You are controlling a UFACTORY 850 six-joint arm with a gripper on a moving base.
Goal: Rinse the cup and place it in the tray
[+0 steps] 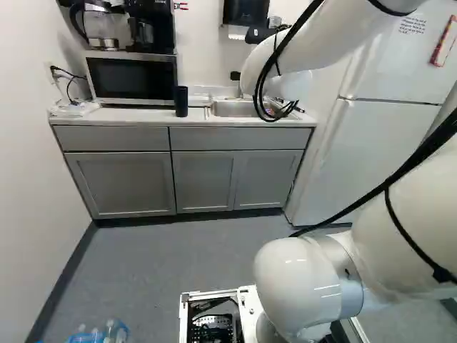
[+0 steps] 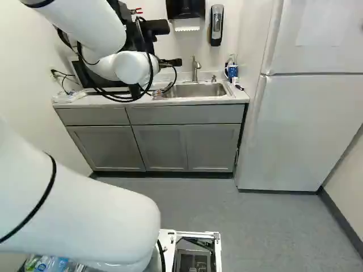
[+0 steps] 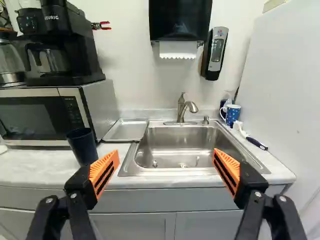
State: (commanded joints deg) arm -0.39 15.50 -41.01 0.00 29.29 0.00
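Observation:
My gripper is partly hidden by the arm in the right base view, over the counter by the sink. In the wrist view the gripper is open, its orange pads wide apart with nothing between them. A dark blue cup stands upright on the counter, ahead of one finger and in front of the microwave; the left base view also shows the cup. Beside it lies a flat metal tray, between microwave and sink. The steel sink is ahead of the gripper, its faucet at the back.
A microwave carries a coffee maker. Past the sink's other side stand a blue patterned mug and a brush, near the fridge. A paper towel dispenser and soap dispenser hang on the wall.

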